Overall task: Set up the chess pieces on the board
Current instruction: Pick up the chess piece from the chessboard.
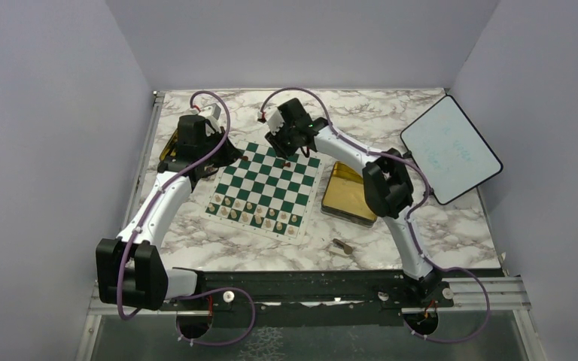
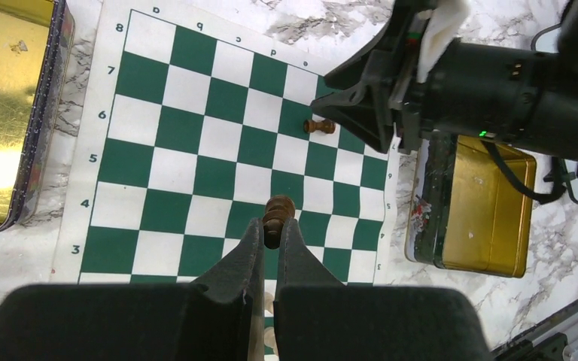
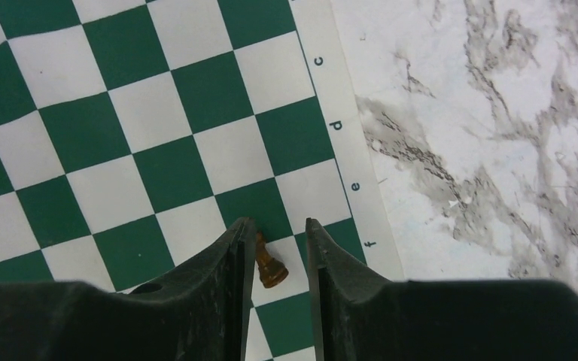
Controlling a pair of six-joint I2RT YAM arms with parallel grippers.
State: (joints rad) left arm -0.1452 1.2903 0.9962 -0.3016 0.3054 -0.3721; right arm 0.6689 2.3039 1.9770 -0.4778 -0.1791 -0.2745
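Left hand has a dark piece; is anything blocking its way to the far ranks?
Only on the right: the right hand hangs over the far-right squares, close to another dark piece. The board's far-left squares look bare.

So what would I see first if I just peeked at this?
The green-and-white board in the middle of the marble table, with pale pieces lined along its near edge. The left gripper pinches a dark brown piece, and the right gripper stands partly open close to another dark piece near the far edge.
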